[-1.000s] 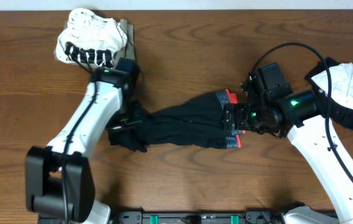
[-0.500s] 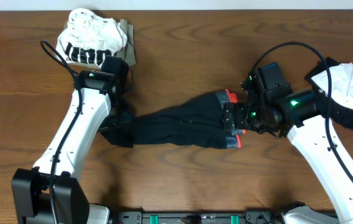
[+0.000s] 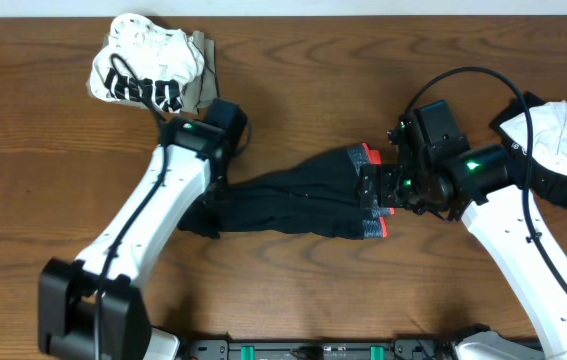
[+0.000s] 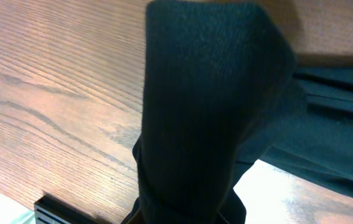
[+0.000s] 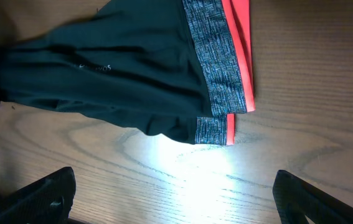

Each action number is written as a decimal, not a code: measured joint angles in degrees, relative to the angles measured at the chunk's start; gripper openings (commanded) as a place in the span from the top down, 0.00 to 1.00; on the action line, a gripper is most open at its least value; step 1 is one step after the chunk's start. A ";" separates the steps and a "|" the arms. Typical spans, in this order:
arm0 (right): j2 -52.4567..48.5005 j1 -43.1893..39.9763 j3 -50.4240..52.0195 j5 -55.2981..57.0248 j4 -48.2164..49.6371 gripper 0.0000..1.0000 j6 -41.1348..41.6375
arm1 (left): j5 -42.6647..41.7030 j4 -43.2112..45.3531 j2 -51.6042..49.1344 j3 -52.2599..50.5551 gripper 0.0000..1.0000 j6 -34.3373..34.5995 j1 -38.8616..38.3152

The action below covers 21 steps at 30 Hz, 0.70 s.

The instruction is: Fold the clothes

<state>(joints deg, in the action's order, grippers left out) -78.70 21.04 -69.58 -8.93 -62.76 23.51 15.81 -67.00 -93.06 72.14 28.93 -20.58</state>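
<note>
So the black trousers (image 3: 293, 200) are stretched across the middle of the table (image 3: 293, 80). The grey waistband (image 5: 216, 68) with its red-orange edge is at the 3 o'clock end, the legs run off toward 9.

The left tool (image 3: 207, 192) is at the leg end. You can't actually see its fingers, but its wrist cam shows black cloth up close, bunched and raised off the wood, so I'd say it's pinched shut on the leg ends. The right tool (image 5: 175, 190) hangs over the wood just beside the waistband, fingers wide apart, gripping nothing.

Looks to me like the lengthwise fold: legs getting carried over toward the waistband. The next move probably needs the waistband pinned so it doesn't slide.

The spare clothes sit well apart from the trousers: a white printed top (image 3: 143, 65) on an olive piece (image 3: 203, 60) at 11 o'clock, and a black-and-white garment (image 3: 563, 140) at 3. No basket or bin anywhere, everything sits straight on the table.
</note>
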 measured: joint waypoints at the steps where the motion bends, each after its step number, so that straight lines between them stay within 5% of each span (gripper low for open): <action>1: 0.00 0.00 0.00 0.00 0.00 0.01 0.00 | 0.11 0.15 -0.83 0.00 0.94 0.24 -0.37; 18: 0.00 0.00 0.00 0.02 0.00 0.01 0.00 | -1.11 4.59 -11.74 0.00 0.93 4.35 -7.30; 20: 0.00 0.00 0.00 0.02 0.00 0.01 0.00 | -2.45 5.73 -11.74 0.00 0.86 4.33 -8.96; 21: 0.00 0.00 0.00 0.02 0.02 0.01 0.00 | -3.08 6.03 -11.74 0.00 0.69 4.22 -9.79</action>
<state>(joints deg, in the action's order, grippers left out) -78.70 21.04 -69.58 -8.91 -62.74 23.51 12.73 -60.97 -104.79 72.14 33.15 -30.37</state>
